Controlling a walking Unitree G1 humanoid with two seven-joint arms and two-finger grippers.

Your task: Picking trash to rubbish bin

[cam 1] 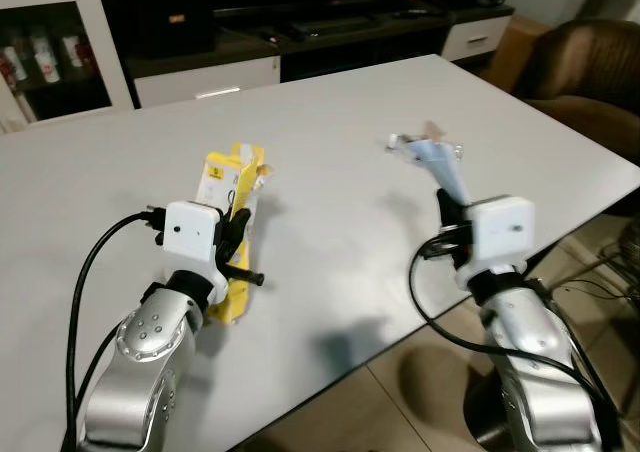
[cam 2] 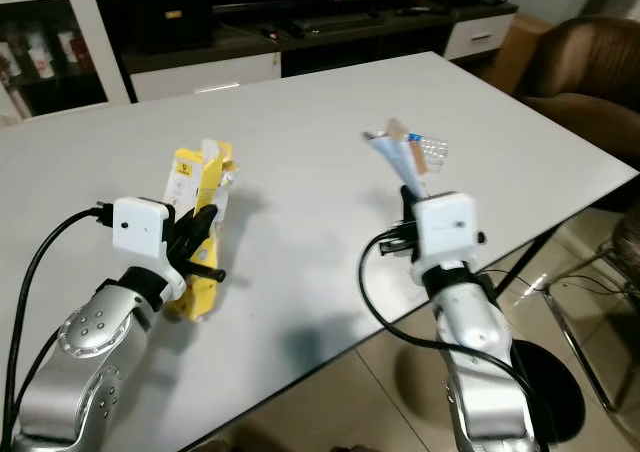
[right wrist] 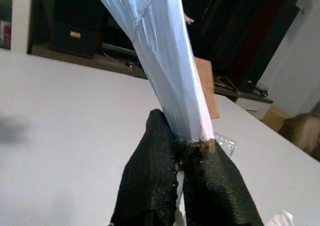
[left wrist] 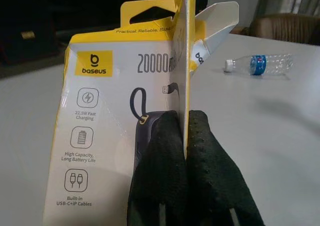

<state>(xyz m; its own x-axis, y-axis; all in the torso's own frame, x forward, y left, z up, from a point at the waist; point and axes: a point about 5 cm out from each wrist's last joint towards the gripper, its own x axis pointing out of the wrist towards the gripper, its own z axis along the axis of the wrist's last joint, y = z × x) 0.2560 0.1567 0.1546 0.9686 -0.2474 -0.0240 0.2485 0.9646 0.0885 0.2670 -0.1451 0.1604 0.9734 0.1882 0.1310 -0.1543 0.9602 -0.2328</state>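
My left gripper [cam 1: 238,234] is shut on a yellow Baseus power-bank package [cam 1: 232,177], held upright just above the white table [cam 1: 330,102]. The left wrist view has the black fingers [left wrist: 165,166] pinching the package's [left wrist: 100,111] card edge. My right gripper [cam 1: 447,204] is shut on a folded light-blue piece of packaging [cam 1: 440,170] that sticks up from its fingertips near the table's right front edge. In the right wrist view the blue piece [right wrist: 160,61] rises from between the fingers [right wrist: 150,176]. A clear plastic bottle [left wrist: 260,65] lies on the table behind it.
The table's front edge runs diagonally past both arms, with tiled floor [cam 1: 400,372] below. A brown armchair [cam 1: 590,72] stands at the right. A dark TV cabinet [cam 1: 300,32] and a white glass-door cabinet [cam 1: 50,52] line the far wall.
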